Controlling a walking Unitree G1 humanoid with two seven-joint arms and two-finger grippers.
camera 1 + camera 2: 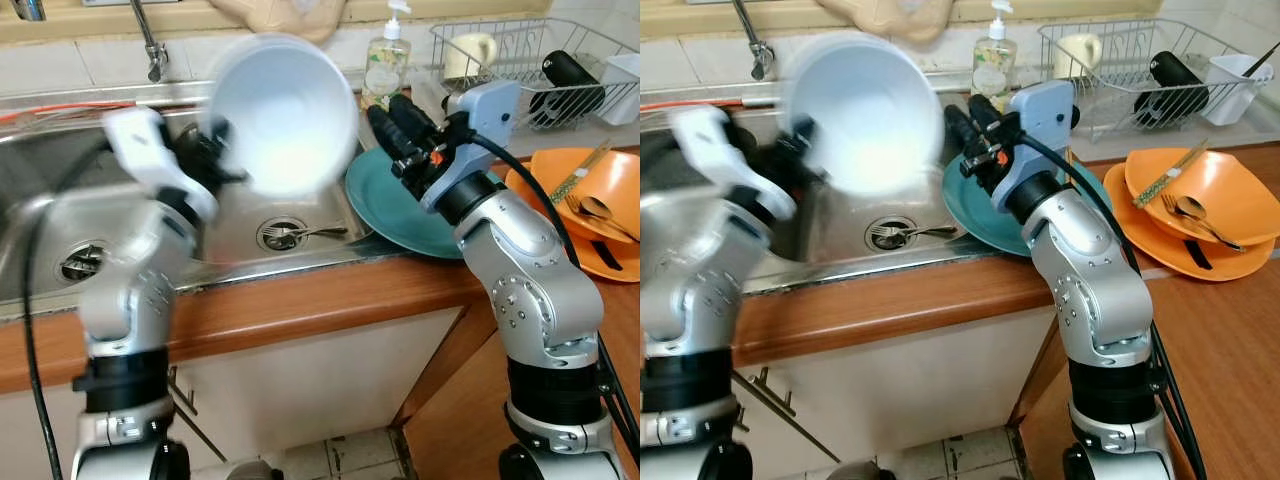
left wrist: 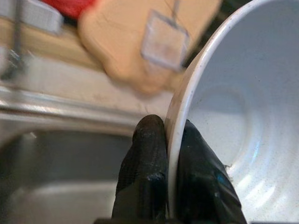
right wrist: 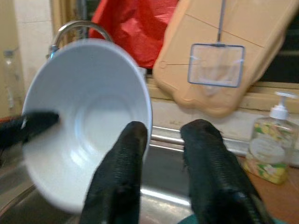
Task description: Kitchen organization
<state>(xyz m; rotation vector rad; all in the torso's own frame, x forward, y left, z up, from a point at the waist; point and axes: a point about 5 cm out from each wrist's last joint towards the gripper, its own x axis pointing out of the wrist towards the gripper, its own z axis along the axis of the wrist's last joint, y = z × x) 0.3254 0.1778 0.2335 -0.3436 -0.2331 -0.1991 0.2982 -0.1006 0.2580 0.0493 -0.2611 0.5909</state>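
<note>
**White bowl lifted over the sink, right arm waiting**

Right now I have the stainless steel sink basin (image 1: 230, 225) below my left fingers, with a metal fork (image 1: 295, 233) lying on its drain. Above it I hold the large white ceramic bowl (image 1: 285, 112) tipped on edge, probably so any water runs out before it moves on. The left gripper (image 2: 166, 140) is clenched on the bowl's rim, one finger inside and one outside. The round teal plate (image 1: 400, 215) leans on the sink edge just beneath my right gripper (image 3: 163, 140), whose fingers are parted and empty, pointing at the bowl.
</note>
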